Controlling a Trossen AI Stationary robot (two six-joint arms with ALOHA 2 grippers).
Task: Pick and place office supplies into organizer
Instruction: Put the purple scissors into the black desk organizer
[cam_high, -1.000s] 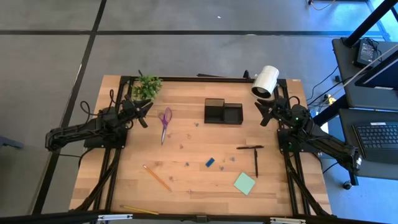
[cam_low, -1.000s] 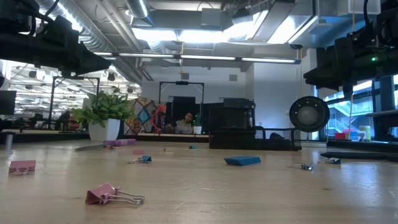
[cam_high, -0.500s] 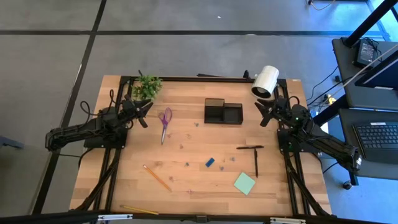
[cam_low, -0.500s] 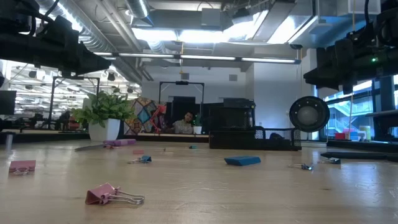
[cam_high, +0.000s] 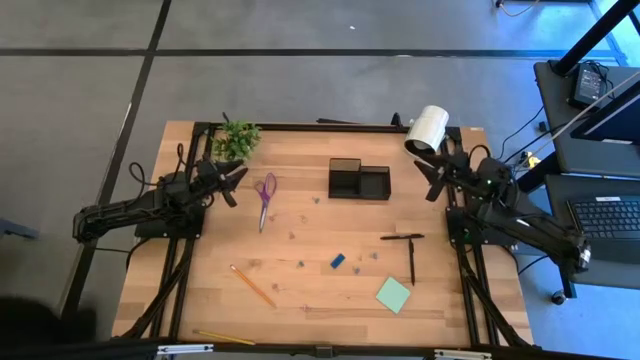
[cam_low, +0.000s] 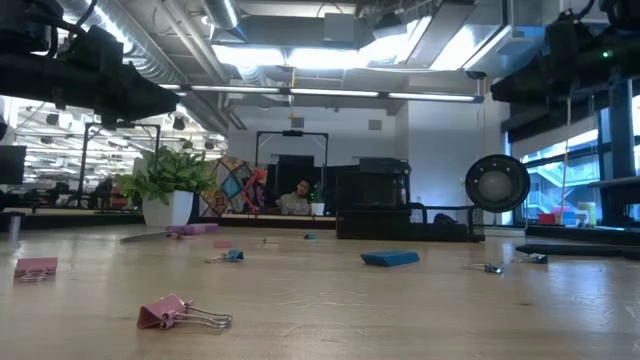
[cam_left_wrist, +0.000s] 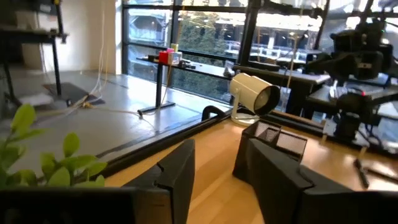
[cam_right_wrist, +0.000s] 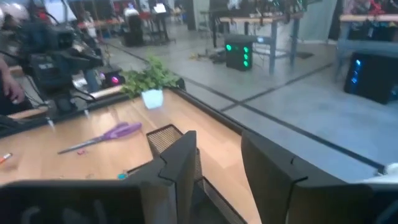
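Nothing is in the organizer yet as far as the high view shows, so the risks all lie ahead. Nearest the front edge of the counter (cam_high: 300, 160) lie a yellow pencil (cam_high: 224, 337) and, a little farther in, an orange pencil (cam_high: 252, 285) and the light-green sticky-note pad (cam_high: 393, 294). These sit flat on the wood, and a gripper coming down on them could scrape the surface or push them along rather than lift them. The thin black pens (cam_high: 411, 260) lie close together in an L near the right side; closing on one could nudge or drag the other. The tiny blue block (cam_high: 338, 261) sits mid-counter among scattered small clips, easy to knock aside.

Farther back, the purple-handled scissors (cam_high: 265, 196) lie just beside the left gripper (cam_high: 232, 184), whose fingers stand apart and hold nothing; it hovers raised, pointing toward the middle. The organizer (cam_high: 359, 181) stands at the back centre, well apart from most items, so each carry is long and a loose grip could drop its load. The right gripper (cam_high: 434, 180) hangs beside the organizer, fingers parted and empty, close under the white cylinder (cam_high: 426, 131), which a careless swing could strike. The plant (cam_high: 236, 139) crowds the left arm likewise.
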